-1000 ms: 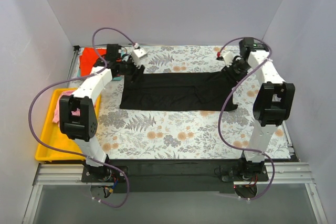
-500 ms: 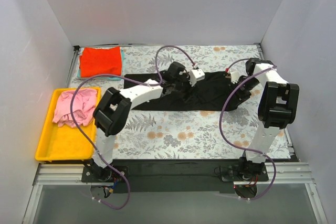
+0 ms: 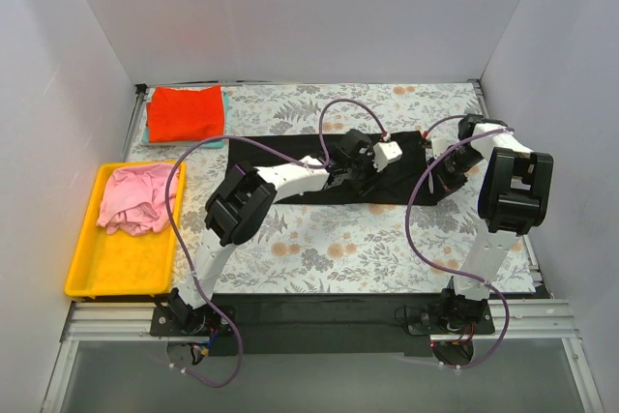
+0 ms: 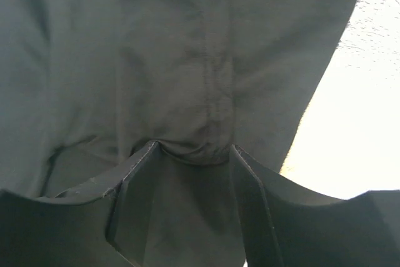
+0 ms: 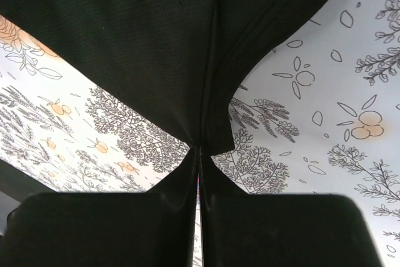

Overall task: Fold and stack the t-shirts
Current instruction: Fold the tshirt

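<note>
The large black t-shirt [image 3: 276, 147] lies as a long band across the middle of the floral table cloth. My left gripper [image 3: 365, 176] reaches far right over it and is closing on a bunched fold of the black t-shirt [image 4: 194, 92], between its fingertips [image 4: 195, 151]. My right gripper [image 3: 448, 173] is at the shirt's right end, shut on a corner of the black cloth [image 5: 187, 42] at its fingertips [image 5: 200, 149]. The red-orange t-shirt [image 3: 184, 112] lies folded at the back left on a teal one [image 3: 217, 142]. The pink t-shirt [image 3: 140, 198] lies crumpled in the tray.
The yellow tray [image 3: 108, 268] stands at the left edge. The floral table cloth [image 3: 338, 239] covers the table. White walls close in the left, back and right sides. Purple cables loop over both arms.
My left gripper has swept from the shirt's far left end to near its right end, open and empty over the shirt. The right gripper has moved slightly nearer and lower.
</note>
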